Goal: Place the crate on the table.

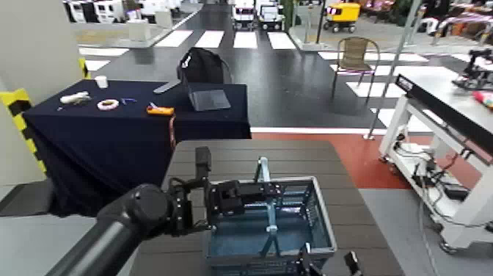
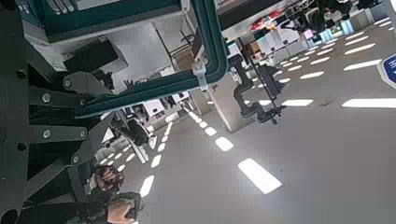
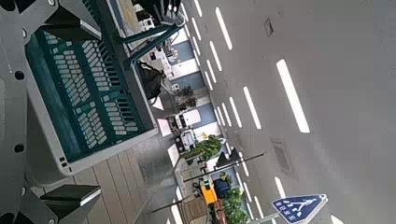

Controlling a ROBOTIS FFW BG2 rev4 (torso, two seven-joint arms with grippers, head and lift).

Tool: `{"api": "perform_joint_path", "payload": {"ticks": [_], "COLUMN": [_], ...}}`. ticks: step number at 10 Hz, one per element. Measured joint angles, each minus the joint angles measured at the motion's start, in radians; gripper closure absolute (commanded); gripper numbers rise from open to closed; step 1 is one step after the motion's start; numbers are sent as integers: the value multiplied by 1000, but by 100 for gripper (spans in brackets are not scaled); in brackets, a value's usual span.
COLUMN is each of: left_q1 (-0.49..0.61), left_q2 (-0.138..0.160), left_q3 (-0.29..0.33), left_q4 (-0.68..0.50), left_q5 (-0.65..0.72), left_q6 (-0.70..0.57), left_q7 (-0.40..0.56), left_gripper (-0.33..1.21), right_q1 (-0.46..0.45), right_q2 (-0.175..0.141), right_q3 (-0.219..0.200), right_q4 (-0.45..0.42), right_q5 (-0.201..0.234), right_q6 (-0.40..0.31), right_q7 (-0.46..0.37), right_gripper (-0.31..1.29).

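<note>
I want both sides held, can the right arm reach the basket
Likely yes: the open right hand is by the basket's near right corner, nothing between; the left hand grips the handle.

Your left arm (image 1: 139, 213) extends inward from the lower left, its wrist (image 1: 183, 205) bent and its gripper (image 1: 276, 190) clamped shut. Your right gripper (image 1: 329, 262) sits low, toward the bottom edge of the head view, its two fingers spread apart.

Dark floor with white crossing stripes, red strip nearer; navy-draped table (image 1: 117, 147) at left with laptop (image 1: 209, 100), dark chair (image 1: 205, 67) behind; wicker chair (image 1: 356, 56) and white-framed workbench (image 1: 440, 139) at right; grey ceiling (image 3: 327, 65), bright strip lights (image 3: 292, 95).
</note>
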Motion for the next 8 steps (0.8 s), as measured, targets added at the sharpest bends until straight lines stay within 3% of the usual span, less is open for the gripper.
{"api": "perform_joint_path", "payload": {"ticks": [8], "left_q1": [-120], "left_q2": [-56], "left_q3": [-102], "left_q4": [239], "left_q5": [-42], "left_q6": [-133], "left_q7": [-98], "left_gripper": [112], "right_q1": [-11], "right_q2": [-7], "right_q3": [9], "right_q4": [11], "right_q5": [-15], "right_q6": [-32], "right_q7": [1], "right_gripper": [14]}}
